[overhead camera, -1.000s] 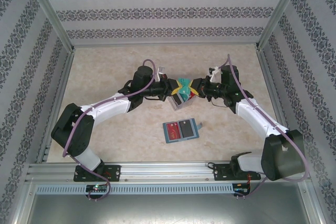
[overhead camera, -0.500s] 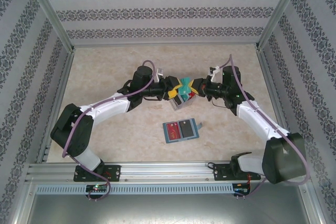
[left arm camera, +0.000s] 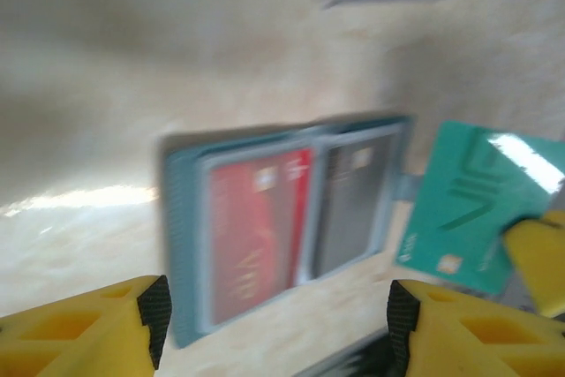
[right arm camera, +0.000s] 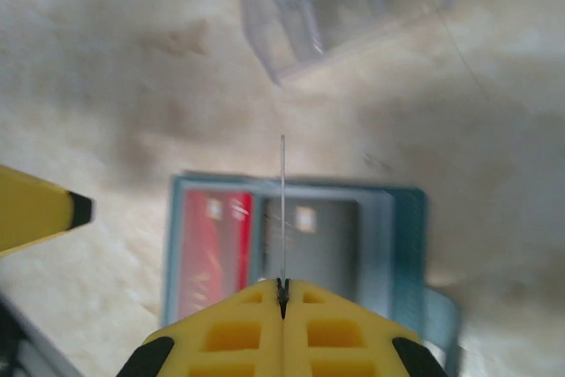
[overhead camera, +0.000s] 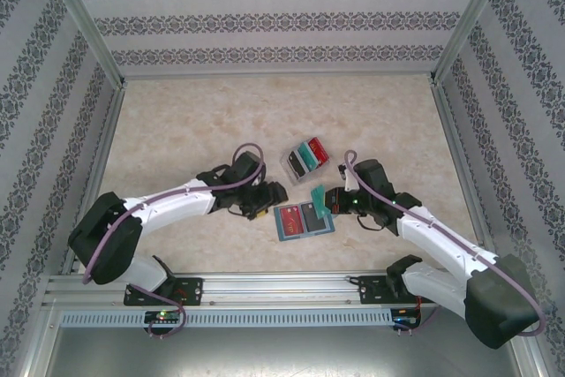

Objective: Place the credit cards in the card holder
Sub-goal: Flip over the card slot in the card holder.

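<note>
The card holder (overhead camera: 303,222) lies open on the table, a red card (left arm camera: 252,236) in its left pocket and a grey card (left arm camera: 349,209) in its right one. My right gripper (overhead camera: 325,200) is shut on a teal-green credit card (overhead camera: 319,199), held upright just above the holder's right edge. In the right wrist view this card (right arm camera: 282,209) shows edge-on, rising from the shut gripper (right arm camera: 282,287) over the holder (right arm camera: 402,245). My left gripper (left arm camera: 274,324) stands open just left of the holder (left arm camera: 181,245), nothing between its fingers. The teal card (left arm camera: 481,205) shows at the right there.
A clear plastic tray (overhead camera: 291,163) with more cards, one teal and one red, stands just behind the holder. Metal frame rails run along the table's near edge and sides. Patterned walls close in the table on three sides.
Both arms have come from the clear tray toward the near side, down to the card holder. The left gripper has opened. The right gripper has carried the teal card along.
</note>
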Controlling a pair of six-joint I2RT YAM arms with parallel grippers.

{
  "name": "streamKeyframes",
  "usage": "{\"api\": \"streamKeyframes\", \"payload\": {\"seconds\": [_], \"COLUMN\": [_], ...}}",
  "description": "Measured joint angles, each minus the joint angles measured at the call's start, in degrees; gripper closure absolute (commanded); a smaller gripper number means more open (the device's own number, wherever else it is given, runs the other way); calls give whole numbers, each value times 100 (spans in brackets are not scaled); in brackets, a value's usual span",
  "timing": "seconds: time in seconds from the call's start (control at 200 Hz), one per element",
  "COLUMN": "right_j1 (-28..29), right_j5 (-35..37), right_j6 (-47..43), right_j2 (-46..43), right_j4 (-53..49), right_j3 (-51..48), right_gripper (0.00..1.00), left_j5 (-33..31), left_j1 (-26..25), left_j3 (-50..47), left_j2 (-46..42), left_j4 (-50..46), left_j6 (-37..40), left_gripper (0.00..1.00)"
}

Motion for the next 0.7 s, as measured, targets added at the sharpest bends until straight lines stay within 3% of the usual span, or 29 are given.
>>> {"api": "streamKeyframes", "payload": {"seconds": [0.29, 0.699], "right_j1": [11, 4], "right_j5": [199, 573], "right_j6": [-363, -398], "right_j2": [-11, -157], "right_j4": [-92, -227], "right_j3": [-284, -284], "right_gripper": [100, 100], "left_j5": [-389, -365], "left_j1": [-275, -315], "left_j3": [-212, -208], "left_j2": [129, 667], "left_j4": [109, 457], "left_j6": [2, 2], "left_gripper": [41, 52]}}
